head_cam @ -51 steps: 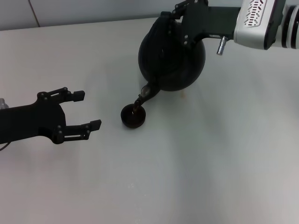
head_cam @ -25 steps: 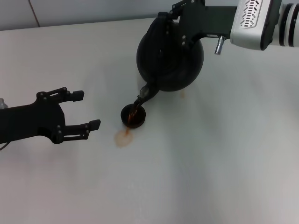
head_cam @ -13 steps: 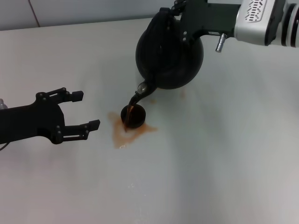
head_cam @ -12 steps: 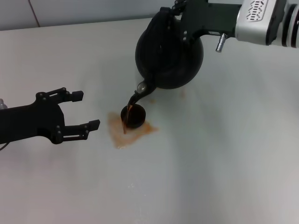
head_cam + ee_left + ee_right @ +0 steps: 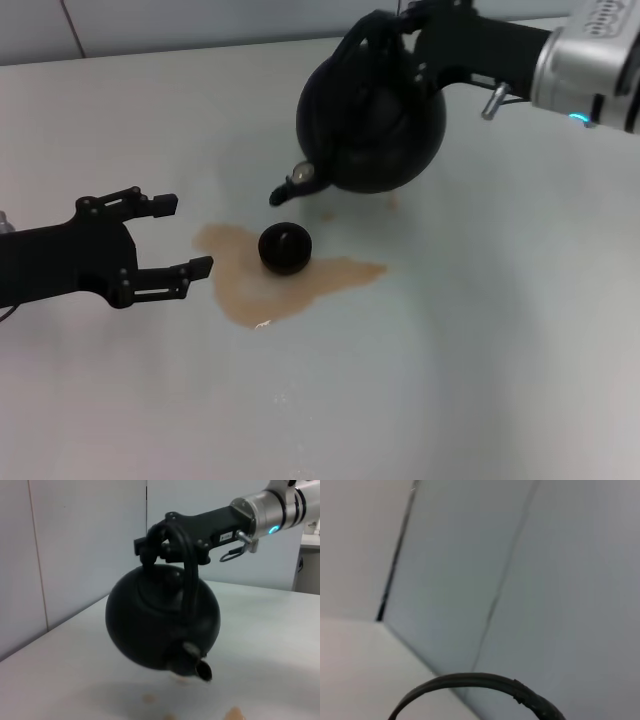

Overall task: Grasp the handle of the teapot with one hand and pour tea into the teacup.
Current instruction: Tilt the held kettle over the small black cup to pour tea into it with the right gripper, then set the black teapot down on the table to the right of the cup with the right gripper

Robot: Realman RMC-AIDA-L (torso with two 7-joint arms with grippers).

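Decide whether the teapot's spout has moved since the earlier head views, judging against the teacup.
Yes. The spout has swung up and away from the teacup; it no longer pours, and the teapot sits less tilted.

Even, diffuse light falls from overhead on the pale bench [image 5: 480, 340], so the teapot [image 5: 372, 112] casts only a faint, soft-edged shadow beneath itself, and the spilled tea [image 5: 262, 285] near the teapot's spout shows one small bright glint. The teapot's matte black body takes almost no glare and reads as a nearly flat dark mass in the head and left wrist views. In the right wrist view the handle [image 5: 485, 686] is a soft, out-of-focus arc against a plain grey wall.
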